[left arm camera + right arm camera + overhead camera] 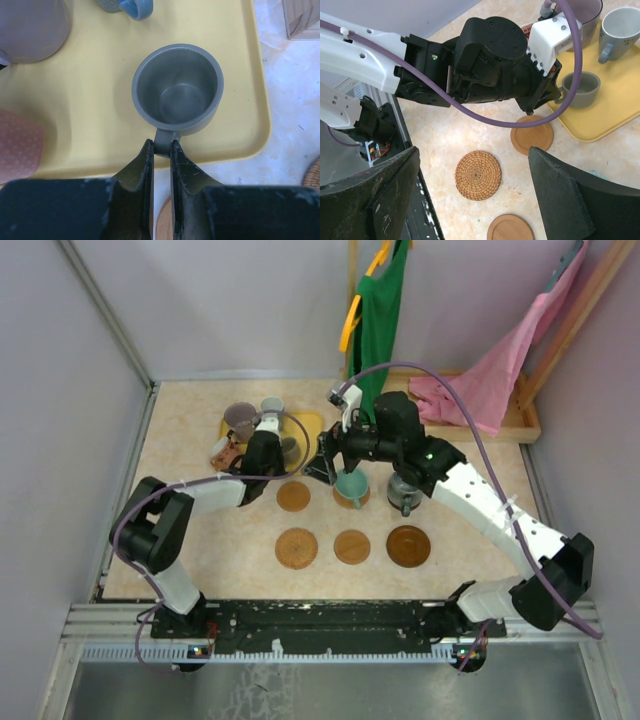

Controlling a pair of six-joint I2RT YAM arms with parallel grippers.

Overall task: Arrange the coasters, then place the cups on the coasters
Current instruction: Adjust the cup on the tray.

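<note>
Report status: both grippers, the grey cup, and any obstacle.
Left gripper shut on grey cup handle, cup on yellow tray. Right gripper open by teal cup. Nothing seen blocking nearest coaster.

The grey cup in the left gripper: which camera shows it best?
Left wrist: the grey cup fills the centre, its handle pinched by the left gripper. Right wrist shows it small. In top external the left arm hides only its handle side.
</note>
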